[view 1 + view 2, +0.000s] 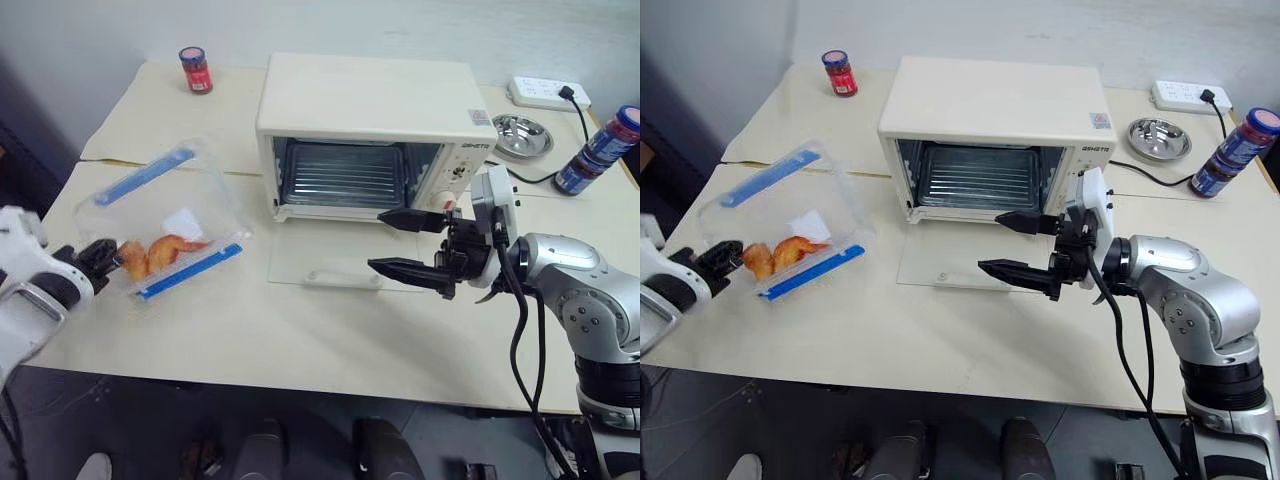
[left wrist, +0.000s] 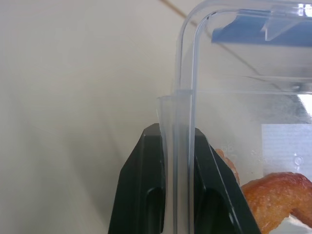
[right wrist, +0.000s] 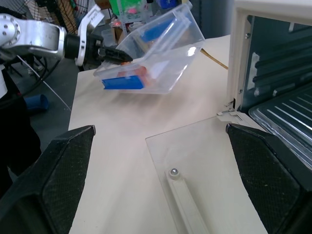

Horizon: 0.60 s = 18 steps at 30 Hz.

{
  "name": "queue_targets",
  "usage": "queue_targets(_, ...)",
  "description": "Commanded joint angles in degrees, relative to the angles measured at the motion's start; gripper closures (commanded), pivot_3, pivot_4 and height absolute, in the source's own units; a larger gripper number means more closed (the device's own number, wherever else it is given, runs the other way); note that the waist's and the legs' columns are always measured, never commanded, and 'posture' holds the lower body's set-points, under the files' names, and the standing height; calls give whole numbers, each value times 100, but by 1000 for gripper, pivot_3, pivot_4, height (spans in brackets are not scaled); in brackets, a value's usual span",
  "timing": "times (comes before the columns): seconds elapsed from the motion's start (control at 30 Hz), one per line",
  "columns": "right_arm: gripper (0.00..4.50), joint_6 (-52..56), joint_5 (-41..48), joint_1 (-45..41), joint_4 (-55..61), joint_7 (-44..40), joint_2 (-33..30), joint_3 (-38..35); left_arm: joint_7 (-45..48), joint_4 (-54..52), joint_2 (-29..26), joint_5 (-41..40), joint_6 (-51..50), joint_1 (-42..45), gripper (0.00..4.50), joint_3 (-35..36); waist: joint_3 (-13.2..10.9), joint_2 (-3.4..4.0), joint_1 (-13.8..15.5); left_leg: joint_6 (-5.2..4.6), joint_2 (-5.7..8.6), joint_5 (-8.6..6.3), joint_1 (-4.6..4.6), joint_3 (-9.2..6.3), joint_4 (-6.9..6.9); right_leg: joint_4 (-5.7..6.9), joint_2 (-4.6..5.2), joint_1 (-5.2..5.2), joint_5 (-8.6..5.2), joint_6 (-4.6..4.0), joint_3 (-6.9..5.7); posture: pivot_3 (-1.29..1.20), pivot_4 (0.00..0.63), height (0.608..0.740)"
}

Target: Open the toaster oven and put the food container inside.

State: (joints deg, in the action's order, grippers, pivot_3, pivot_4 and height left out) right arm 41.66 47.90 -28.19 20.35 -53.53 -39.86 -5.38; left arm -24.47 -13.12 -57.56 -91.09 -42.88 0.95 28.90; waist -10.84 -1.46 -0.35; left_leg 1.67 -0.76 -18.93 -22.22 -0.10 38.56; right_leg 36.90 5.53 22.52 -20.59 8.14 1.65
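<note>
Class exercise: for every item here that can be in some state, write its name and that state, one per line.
toaster oven: door folded down flat, cavity open
food container: lidded, tilted, one edge pinched
left pincer: shut on the container's rim
right pincer: open, holding nothing
red-lidded jar: upright, capped

Red-lidded jar (image 1: pixel 195 70), steel bowl (image 1: pixel 521 135), power strip (image 1: pixel 547 93), two bottles (image 1: pixel 600 148)

I saw the toaster oven (image 1: pixel 372 120), a cream-white box, standing toward the back of the table with its glass door (image 1: pixel 330 262) folded flat onto the tabletop, white bar handle facing up, the rack and ribbed interior exposed. Well to its left the food container (image 1: pixel 168 222), clear plastic with blue clip strips along two sides, sat tilted, one end raised off the table, orange food pieces gathered at its low end
</note>
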Motion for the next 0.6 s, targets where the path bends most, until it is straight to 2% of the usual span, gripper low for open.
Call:
queue_targets(0.03, 0, 34, 157, 86, 248, 56, -162, -350, 1635, 70, -576, 341, -607, 299, 4068, 50, -2, 3, -8, 0, 4, 0, 2, 3, -14, -1, 3, 5, -1, -1, 2, 0, 150, 740)
queue_targets(0.13, 0, 93, 201, 188, 305, 149, -240, -519, 2741, 70, -1032, 447, -1133, 706, 4068, -239, -3, 4, -18, 3, -1, 2, -3, 2, -41, 1, 1, 16, -3, -5, -1, 0, 150, 740)
queue_targets(0.27, 0, 173, 321, 402, 436, 351, -300, -780, 3206, 209, -940, 607, -1534, 1784, 4068, -1016, -5, 8, -44, 5, 0, 3, -7, 2, -57, 0, 3, 21, -3, -6, -4, 0, 150, 740)
queue_targets(0.33, 0, 209, 389, 596, 623, 490, -307, -903, 3021, 413, -544, 943, -1791, 2730, 4068, -1701, -5, 8, -42, 4, 0, 3, -7, 1, -55, 1, 5, 19, -3, -6, -5, 0, 150, 740)
queue_targets(0.43, 0, 241, 493, 830, 868, 695, -312, -1064, 2461, 915, 127, 1426, -2227, 3848, 4068, -2301, -6, 7, 10, 2, 2, 4, -9, -4, -37, 7, 7, 12, -2, -3, -9, 0, 150, 740)
queue_targets(0.6, 0, 229, 611, 1176, 1159, 1031, -320, -1307, 1202, 1777, 1135, 1974, -3127, 4990, 4068, -2483, -7, 4, -28, 2, 1, 8, -8, 1, -16, 27, 5, 14, 3, 5, -1, 0, 150, 740)
